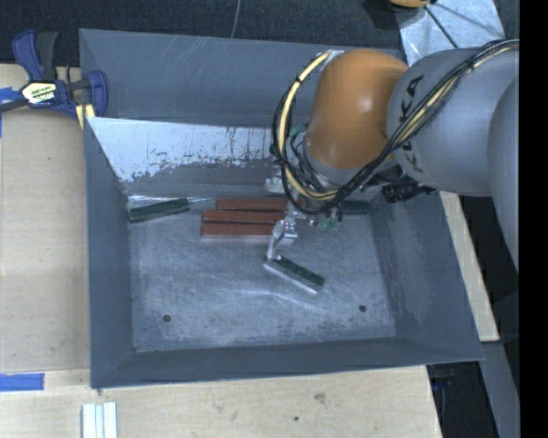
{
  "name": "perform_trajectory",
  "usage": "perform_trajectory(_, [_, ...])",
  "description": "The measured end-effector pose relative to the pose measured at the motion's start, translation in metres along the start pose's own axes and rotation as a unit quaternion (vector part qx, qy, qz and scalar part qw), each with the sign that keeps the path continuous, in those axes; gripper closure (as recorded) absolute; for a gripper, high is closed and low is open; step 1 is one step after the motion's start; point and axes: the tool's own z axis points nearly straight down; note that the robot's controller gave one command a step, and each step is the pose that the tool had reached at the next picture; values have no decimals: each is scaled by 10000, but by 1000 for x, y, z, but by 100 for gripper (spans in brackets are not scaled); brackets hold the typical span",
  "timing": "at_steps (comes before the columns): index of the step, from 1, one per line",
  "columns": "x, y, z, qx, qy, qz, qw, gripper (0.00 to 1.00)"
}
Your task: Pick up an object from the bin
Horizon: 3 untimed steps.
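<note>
The arm comes in from the right of the grey bin [110, 272], and under its orange cover [352, 108] the tool [281, 241] hangs low over the middle of the floor, a little toward the back wall. Whether the tool is released or clenched cannot be told, since the wrist and its cables crowd the spot, and nothing can be seen gripped in it. The nearest thing is a short dark green bar with a pale edge [295, 275], lying flat on the bin floor just in front of the tool, on the side toward the bin's near wall. Its long axis runs on a slant, from an upper-left end almost directly under the tool down to a lower-right end further toward the near wall. So the tool stands over one end of the bar and not over its middle. For a grasp across the narrow side, it would probably have to shift along that slant toward the lower right and turn to meet the bar crosswise. Just to the left of the tool lie three reddish-brown bars [240, 220], side by side and touching, their long axes running left to right. Their right ends reach close to the wrist. Well apart at the left, near the back wall, lies a dark green stick [160, 210].
</note>
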Motion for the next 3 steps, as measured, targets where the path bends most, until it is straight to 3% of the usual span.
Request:
perform_trajectory(1, [-32,7,69,-22,-86,92,9999,100])
perform_trajectory(2, [-32,7,69,-22,-86,94,9999,100])
perform_trajectory(3, [-31,-7,-80,1,-16,-43,10000,100])
